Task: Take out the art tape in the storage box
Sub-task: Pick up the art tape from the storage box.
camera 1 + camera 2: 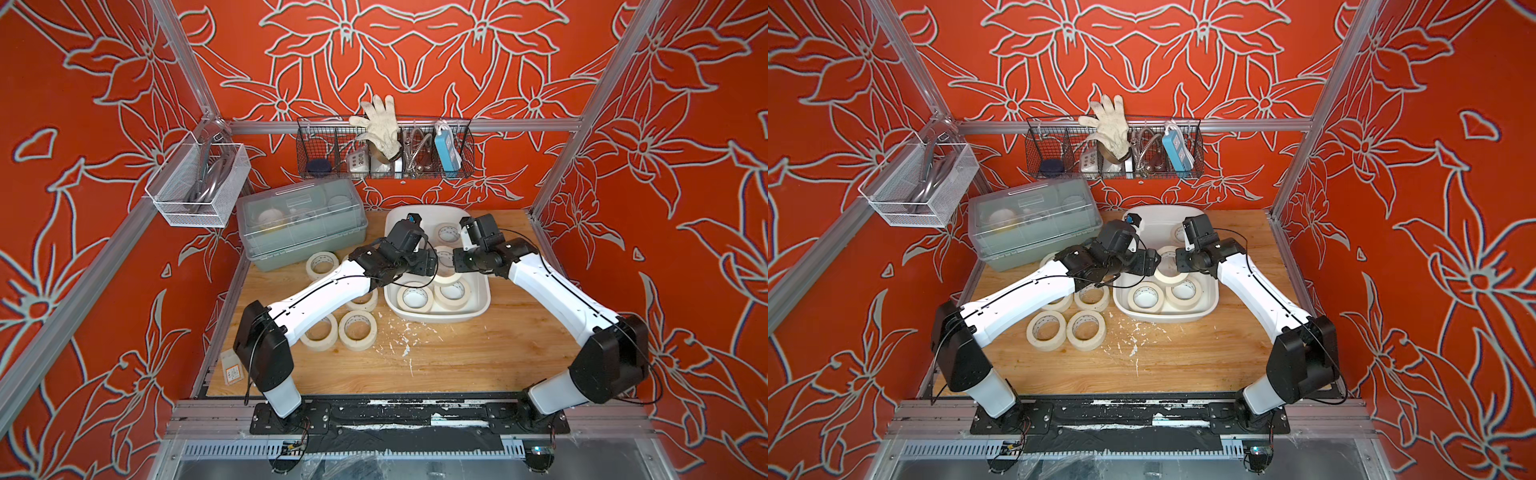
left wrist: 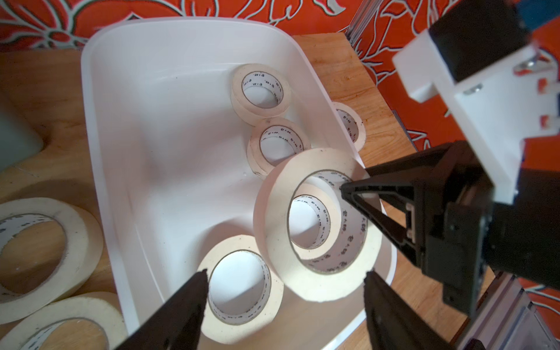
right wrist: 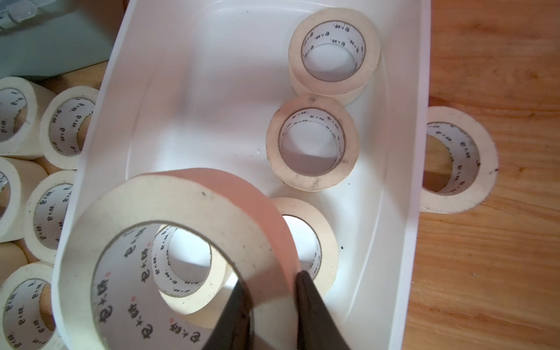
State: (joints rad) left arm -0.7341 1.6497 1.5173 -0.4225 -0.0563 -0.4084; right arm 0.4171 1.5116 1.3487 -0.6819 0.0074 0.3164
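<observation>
The right gripper clamps the wall of one art tape roll, with the storage box directly beneath it; the left gripper, jaws spread wide, sits just beside that roll

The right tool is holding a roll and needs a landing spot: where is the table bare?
Bare wood runs along the front of the table, between the storage box and the near edge, only white flecks. Right of the box is open except one roll. Crowded: the rolls left of the box, up to the grey-green box.

Art tape — inside storage box
</observation>
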